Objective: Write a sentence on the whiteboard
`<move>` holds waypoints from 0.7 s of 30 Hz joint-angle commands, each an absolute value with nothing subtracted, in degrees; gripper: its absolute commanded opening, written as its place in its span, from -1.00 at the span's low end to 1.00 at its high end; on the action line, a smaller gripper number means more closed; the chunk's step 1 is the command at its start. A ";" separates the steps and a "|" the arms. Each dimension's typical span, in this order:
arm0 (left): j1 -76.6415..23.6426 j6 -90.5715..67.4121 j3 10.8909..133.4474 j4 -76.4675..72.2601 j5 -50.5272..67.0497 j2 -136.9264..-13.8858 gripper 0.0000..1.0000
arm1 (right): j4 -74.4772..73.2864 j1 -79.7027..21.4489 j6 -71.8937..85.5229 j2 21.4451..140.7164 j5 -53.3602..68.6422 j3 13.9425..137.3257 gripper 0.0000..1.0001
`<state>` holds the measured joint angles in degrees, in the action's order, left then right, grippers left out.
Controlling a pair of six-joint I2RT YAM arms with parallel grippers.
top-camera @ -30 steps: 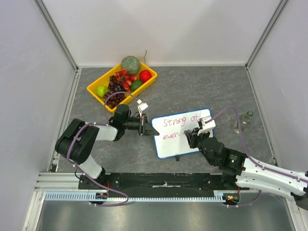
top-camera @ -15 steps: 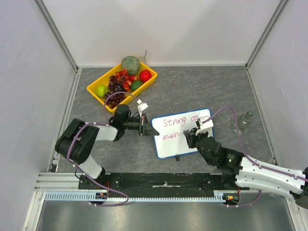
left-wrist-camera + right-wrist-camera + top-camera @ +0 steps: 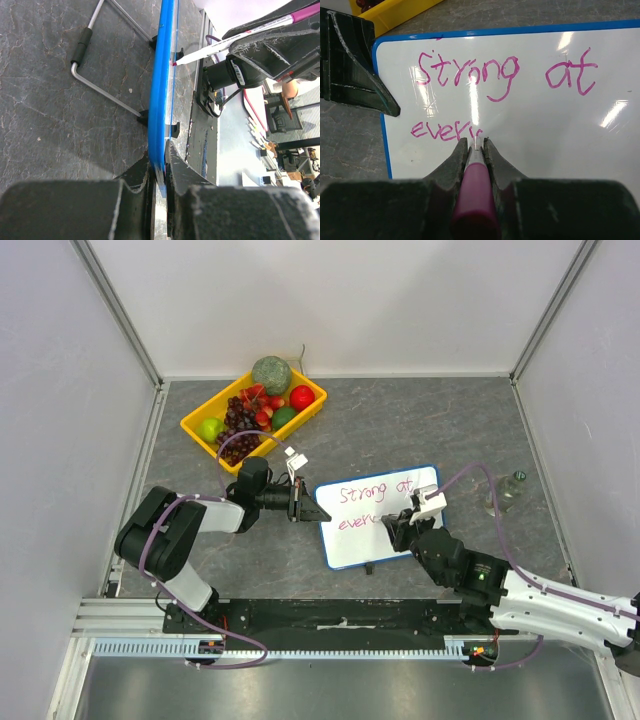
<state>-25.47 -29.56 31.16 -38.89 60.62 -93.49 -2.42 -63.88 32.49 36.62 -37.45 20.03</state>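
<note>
Left end effector (image 3: 159, 165) clamps the whiteboard (image 3: 161, 90) rim — right end effector (image 3: 476, 145), angled down, pinches a marker (image 3: 474, 190)

**Robotics laboratory test cell.** The work surface is a dark, stone-patterned tabletop (image 3: 400, 420). It is enclosed on three sides by plain white panels (image 3: 350, 300) set in aluminium-profile posts (image 3: 122, 320). Two arms (image 3: 175, 530) with exposed purple cabling (image 3: 240, 434) are bolted to a black base plate (image 3: 330, 612) along the tabletop's near edge. A ribbed aluminium rail (image 3: 130, 648) runs in front of the plate. The objects are staged props: a yellow tray (image 3: 208, 447) of fruit at the far left corner, a whiteboard (image 3: 370, 545) near the middle, and a small clear bottle (image 3: 505, 490) by the right edge. The left wrist view shows a larger room with dark furniture (image 3: 280, 107) beyond the near edge, too blurred to identify.
</note>
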 commanded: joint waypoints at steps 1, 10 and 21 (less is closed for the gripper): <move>-25.40 -25.23 30.41 -37.18 58.71 -93.87 -0.96 | -5.71 -63.63 34.01 36.30 -37.36 18.63 -1.00; -25.49 -25.14 30.50 -37.27 58.71 -93.96 -0.96 | -7.21 -63.72 34.63 35.33 -35.69 18.02 -1.00; -25.40 -25.22 30.50 -37.26 58.71 -93.96 -0.96 | -6.94 -63.72 34.63 35.24 -31.91 16.96 -1.00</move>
<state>-25.47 -29.56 31.16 -38.89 60.62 -93.49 -4.36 -63.90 34.17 34.92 -32.82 18.59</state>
